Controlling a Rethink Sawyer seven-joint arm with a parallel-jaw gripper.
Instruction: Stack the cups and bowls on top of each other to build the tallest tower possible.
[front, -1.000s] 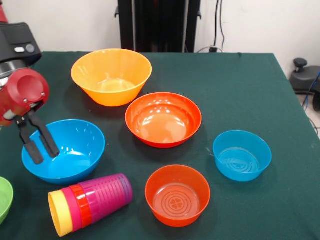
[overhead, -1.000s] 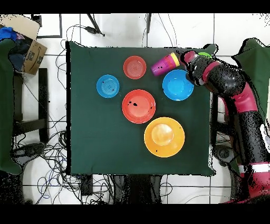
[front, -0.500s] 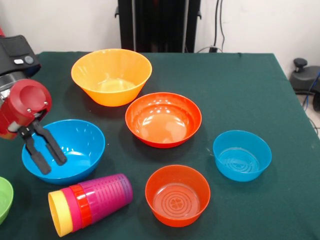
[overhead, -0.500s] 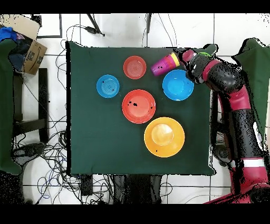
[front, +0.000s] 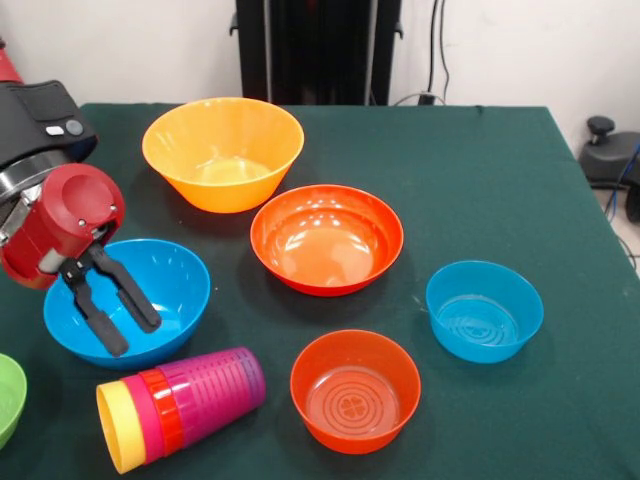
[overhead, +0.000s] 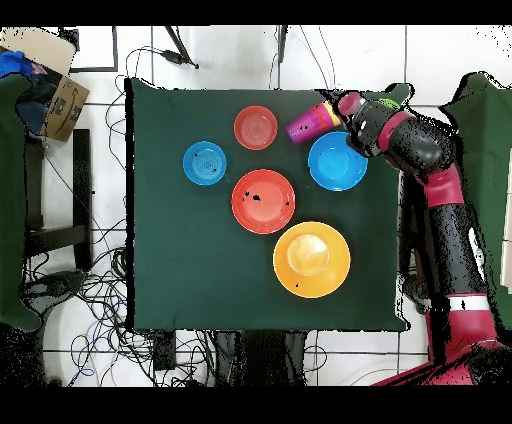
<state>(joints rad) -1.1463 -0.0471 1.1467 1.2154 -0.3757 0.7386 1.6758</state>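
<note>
Front view: the claw (front: 122, 322) hangs at about 9 o'clock of the picture, its two black fingers (front: 99, 320) spread apart with nothing between them. Their tips lie in front of the inside of the large blue bowl (front: 165, 290); whether they touch its wall I cannot tell from this angle. The red round wrist (front: 65, 215) and a black link of the arm are up and to the left of the claw.

Just below the large blue bowl, at 7 o'clock of the picture, lies the tower (front: 180, 405). It is not upright: the nested cups lie on their side on the green tablecloth (front: 480, 170), the purple base pointing to 3 o'clock and the yellow rim to 9 o'clock, with the crimson and orange-red rims between them. At 8 o'clock, cut by the picture's edge, a part of the small green bowl (front: 8, 398) shows.

From the large blue bowl, the large orange-yellow bowl (front: 223, 150) stands at 1 o'clock and the wide red-orange bowl (front: 326, 238) at 3 o'clock. The small translucent orange bowl (front: 355, 390) is near the tower at its 3 o'clock, and the small blue bowl (front: 484, 310) is well apart at 4 o'clock of the picture. All bowls stand separately, mouths up.

In the overhead view the arm (overhead: 440, 190) comes from 5 o'clock, and the tower (overhead: 313, 121) lies at 1 o'clock of the table.
</note>
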